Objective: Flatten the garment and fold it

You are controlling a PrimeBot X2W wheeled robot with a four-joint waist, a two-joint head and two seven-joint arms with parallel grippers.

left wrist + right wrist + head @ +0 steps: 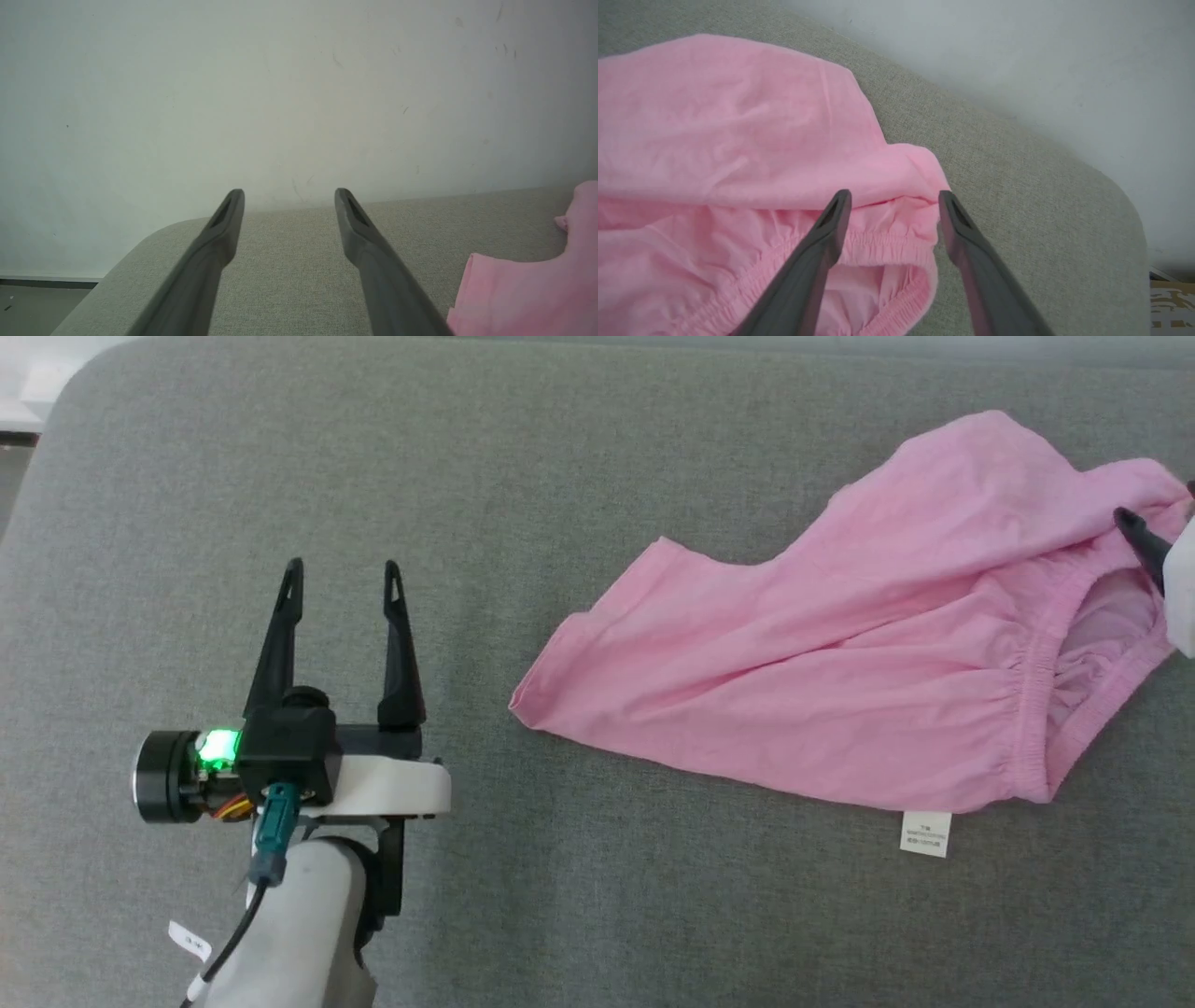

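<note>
Though illegible, print on garment (794, 709) label (925, 833).

Rumpled, unfolded light pink garment (822, 681), diagonal, partly bunched.

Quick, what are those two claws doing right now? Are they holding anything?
Left gripper: open, holding nothing, above the grey surface.
Right gripper: open, fingers apart at the waistband of the garment, not clamped on it.

The garment (840, 663) lies on the right half of the cushion (560, 476), with its waistband (1027, 709) toward the right edge. The left gripper (344, 577) is over the left half, well apart. The right gripper (894, 200) is over the waistband.
</note>
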